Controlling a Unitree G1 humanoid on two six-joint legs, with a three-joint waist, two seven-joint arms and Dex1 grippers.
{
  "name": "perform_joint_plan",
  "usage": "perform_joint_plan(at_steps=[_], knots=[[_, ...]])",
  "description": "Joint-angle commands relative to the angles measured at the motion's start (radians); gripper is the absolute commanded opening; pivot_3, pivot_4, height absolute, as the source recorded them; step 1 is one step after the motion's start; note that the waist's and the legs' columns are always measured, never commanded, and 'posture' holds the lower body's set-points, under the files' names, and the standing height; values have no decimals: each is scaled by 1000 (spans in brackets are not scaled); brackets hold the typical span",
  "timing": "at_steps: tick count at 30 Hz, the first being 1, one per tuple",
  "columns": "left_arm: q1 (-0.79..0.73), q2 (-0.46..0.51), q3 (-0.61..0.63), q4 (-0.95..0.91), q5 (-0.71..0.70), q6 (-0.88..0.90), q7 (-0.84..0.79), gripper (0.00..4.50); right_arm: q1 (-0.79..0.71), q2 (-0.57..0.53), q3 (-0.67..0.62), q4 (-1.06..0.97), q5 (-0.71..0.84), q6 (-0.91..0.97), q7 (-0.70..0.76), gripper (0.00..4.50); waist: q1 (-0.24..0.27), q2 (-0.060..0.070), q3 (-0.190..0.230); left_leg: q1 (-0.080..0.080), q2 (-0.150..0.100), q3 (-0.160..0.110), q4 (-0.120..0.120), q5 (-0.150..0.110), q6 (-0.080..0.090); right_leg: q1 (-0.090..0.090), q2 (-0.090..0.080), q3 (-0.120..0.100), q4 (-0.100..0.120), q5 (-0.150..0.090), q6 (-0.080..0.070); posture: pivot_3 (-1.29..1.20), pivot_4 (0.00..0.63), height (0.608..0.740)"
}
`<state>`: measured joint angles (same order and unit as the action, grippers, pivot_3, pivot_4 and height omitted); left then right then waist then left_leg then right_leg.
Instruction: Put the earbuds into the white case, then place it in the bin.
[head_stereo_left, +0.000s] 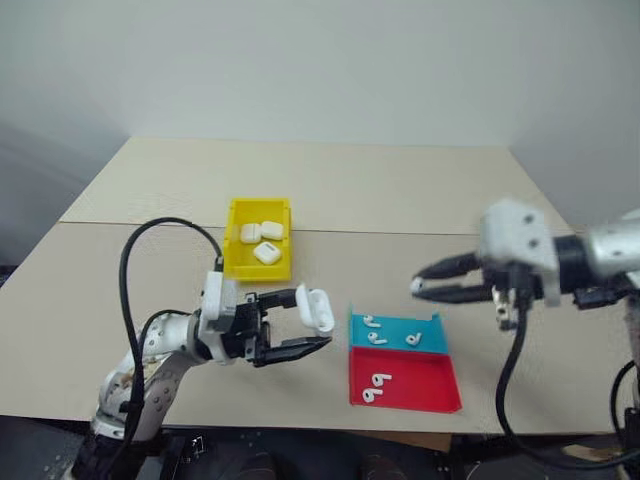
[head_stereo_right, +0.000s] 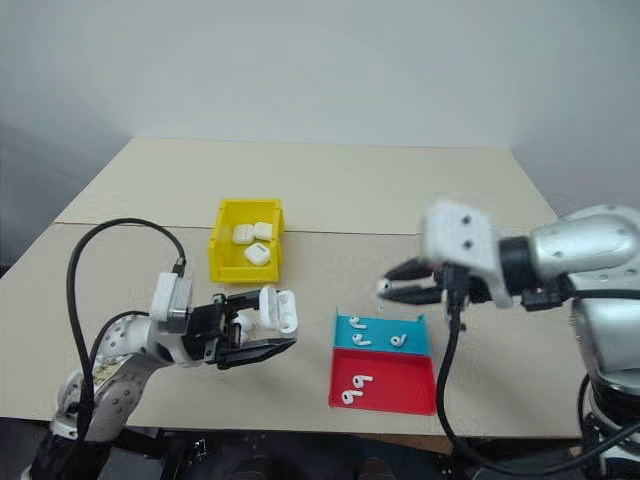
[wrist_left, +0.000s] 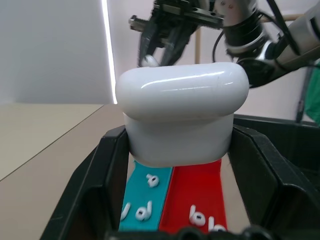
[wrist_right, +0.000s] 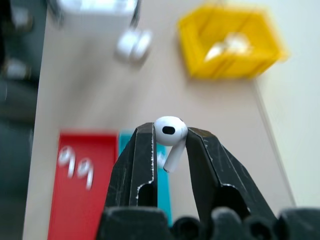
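One earbud (wrist_right: 169, 136) sits pinched between my right jaws (head_stereo_left: 424, 288) by its head alone, stem hanging free — a shallow hold that I judge could let it twist or pop out if I swing across fast. My left jaws (head_stereo_left: 305, 330) are clamped on the white case (head_stereo_left: 317, 308), held up above the desk (head_stereo_left: 400, 190) with its lid open; the glossy shell could slip or tilt, and then the earbud would miss its well and drop. More earbuds wait in the blue tray (head_stereo_left: 433, 340) and the red tray (head_stereo_left: 425, 385) between my arms. The yellow bin (head_stereo_left: 236, 245) stands beyond — three cases already in it.
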<state>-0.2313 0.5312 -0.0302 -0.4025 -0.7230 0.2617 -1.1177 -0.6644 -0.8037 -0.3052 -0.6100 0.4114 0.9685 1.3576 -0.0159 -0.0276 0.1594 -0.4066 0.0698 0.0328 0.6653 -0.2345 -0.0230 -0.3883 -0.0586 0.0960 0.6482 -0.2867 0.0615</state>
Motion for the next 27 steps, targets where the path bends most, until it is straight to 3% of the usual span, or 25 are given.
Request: perform_joint_plan(at_steps=[1, 5, 12, 18, 27], knots=[[-49, -8, -11, -50, -58, 46, 5, 2757, -41, 136, -163, 5, 221, 3, -122, 946, -2, 0, 0, 0, 0, 0, 0, 0, 0, 0, 0, 0, 0, 0, 0, 0, 150, 740], [-101, -9, -26, -67, -63, 74, -1, 2757, -26, 295, -208, -12, 443, -51, -239, 946, 1, 0, 0, 0, 0, -1, -1, 0, 0, 0, 0, 0, 0, 0, 0, 0, 150, 740], [-168, -29, -23, -59, -54, 46, -22, 2757, 55, 397, -60, -9, 476, -257, -270, 946, 1, 1, 0, -1, 0, -1, -1, 0, 0, 0, 0, -1, 0, 0, 0, 0, 150, 740], [-188, -38, -14, -56, -70, 49, -28, 2757, 83, 401, 89, 37, 414, -409, -242, 946, -2, 1, 0, -1, 0, -1, -1, 0, 0, 0, 0, -1, 0, 0, 0, 0, 150, 740], [-177, -64, -14, -57, -67, 35, -30, 2757, 121, 369, 171, 73, 377, -531, -233, 946, 1, 1, 0, -1, 0, -1, -2, 0, 0, 0, 0, -1, 0, 0, 0, 0, 150, 740]])
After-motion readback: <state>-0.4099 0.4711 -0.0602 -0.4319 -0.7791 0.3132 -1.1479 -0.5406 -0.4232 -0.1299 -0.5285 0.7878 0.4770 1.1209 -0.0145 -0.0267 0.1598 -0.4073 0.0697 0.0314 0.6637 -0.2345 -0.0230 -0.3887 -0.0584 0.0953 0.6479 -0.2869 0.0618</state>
